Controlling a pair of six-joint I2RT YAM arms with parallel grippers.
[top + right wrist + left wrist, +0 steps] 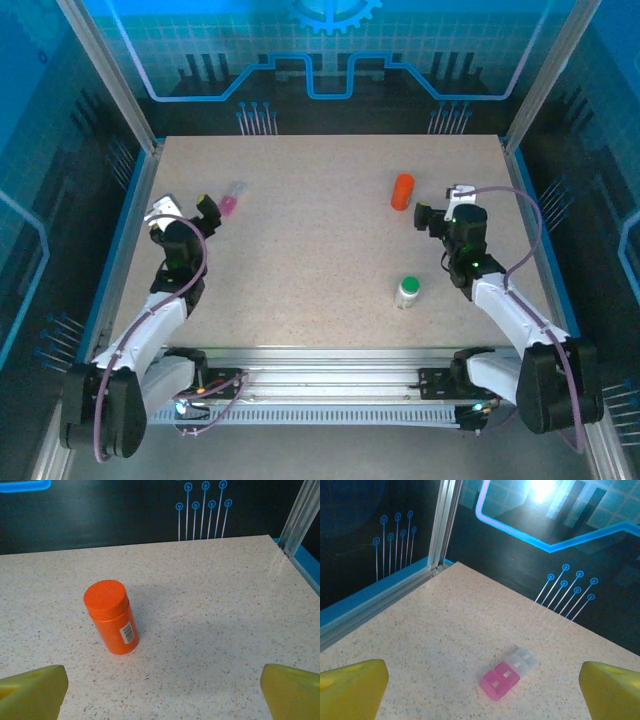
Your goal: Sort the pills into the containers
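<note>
You see a beige speckled table (300,260). At ten o'clock, a pill box (232,202), half pink, half colourless. At two o'clock, an orange bottle (402,191); at four, a white bottle (407,293), green-capped.

Left gripper (482,690) seen with jaws spread wide, nothing held; yellow fingertips (355,686) framed at lower left and lower right corners. Pill box (509,679) laid flat on speckled table (435,630), between fingertips, touched by neither. Box set diagonally: pink-red compartments at near end, colourless compartments joined at far end. White lettering printed on lids, too blurred to be read. Aluminium frame post (445,520) seen at table's far corner, blue rail (370,597) run along left edge. Dark backdrop (520,555) marked with bright blue lines.
</note>
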